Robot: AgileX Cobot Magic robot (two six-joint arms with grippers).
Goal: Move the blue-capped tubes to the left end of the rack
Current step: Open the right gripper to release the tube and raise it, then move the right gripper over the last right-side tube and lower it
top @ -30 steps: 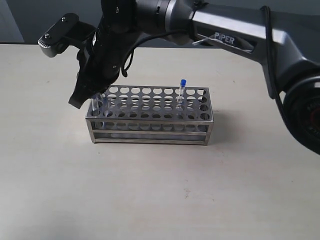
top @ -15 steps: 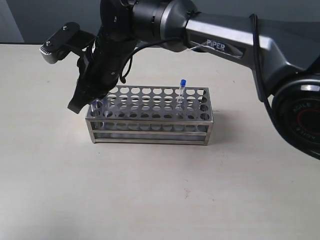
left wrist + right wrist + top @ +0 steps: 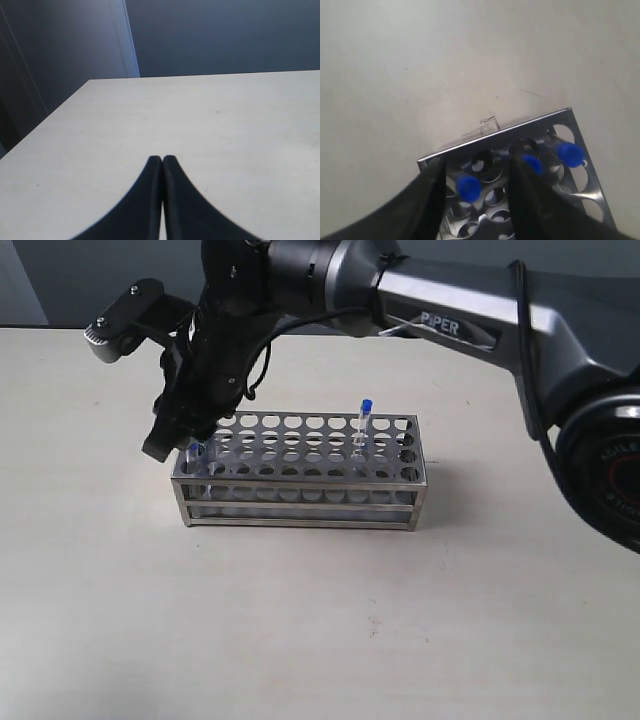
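So, three tubes [image 3: 468, 186] are seated upright at the rack's [image 3: 300, 485] left end, while a fourth tube [image 3: 366, 430] is left standing toward the right end. The right gripper [image 3: 475, 170] is held just above the left-end group, fingers spread, with one tube's top between them, seemingly untouched. From it the fourth tube is found along the rack's long axis, well apart. The left gripper [image 3: 162, 161] is pinched together over the table [image 3: 225, 125], so the right arm is judged nearer. Compared with a second ago, the right gripper is shifted only a touch; the fourth tube is unmoved.
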